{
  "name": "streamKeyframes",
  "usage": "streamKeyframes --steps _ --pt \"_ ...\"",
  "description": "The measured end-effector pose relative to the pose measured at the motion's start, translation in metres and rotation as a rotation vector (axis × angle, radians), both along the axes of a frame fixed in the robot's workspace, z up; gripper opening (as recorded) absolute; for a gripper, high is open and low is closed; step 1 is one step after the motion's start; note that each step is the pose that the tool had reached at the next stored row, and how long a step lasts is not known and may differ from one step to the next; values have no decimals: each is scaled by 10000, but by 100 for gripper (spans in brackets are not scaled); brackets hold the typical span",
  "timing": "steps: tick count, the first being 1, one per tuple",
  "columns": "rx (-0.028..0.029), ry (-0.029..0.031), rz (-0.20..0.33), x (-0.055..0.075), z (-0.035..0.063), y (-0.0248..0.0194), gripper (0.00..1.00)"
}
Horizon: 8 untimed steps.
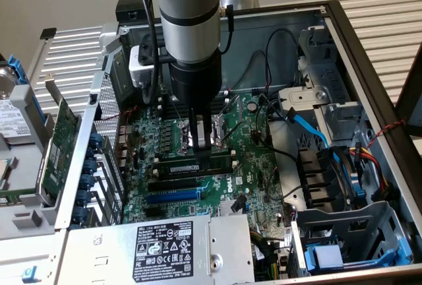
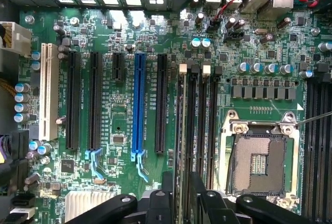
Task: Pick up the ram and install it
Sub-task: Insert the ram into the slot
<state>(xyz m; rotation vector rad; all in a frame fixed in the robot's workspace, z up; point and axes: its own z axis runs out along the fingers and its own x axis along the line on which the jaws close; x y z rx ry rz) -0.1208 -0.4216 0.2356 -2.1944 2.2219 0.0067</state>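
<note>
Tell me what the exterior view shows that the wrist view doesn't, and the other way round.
Exterior view alone: the arm reaching down into the open case, the labelled power supply, the drive cage, and a green expansion card standing outside the case at the exterior view's left.
Wrist view alone: the empty CPU socket with its contact field laid bare.
Both: the motherboard, the ram standing in a memory slot, and the tool right above it.
</note>
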Motion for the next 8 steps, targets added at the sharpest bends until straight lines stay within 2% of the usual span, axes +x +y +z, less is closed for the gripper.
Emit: streamKeyframes --steps 4,8 --pt "-1 1 -2 -8 92 0 27" --pt "0 6 0 -36 130 0 27"
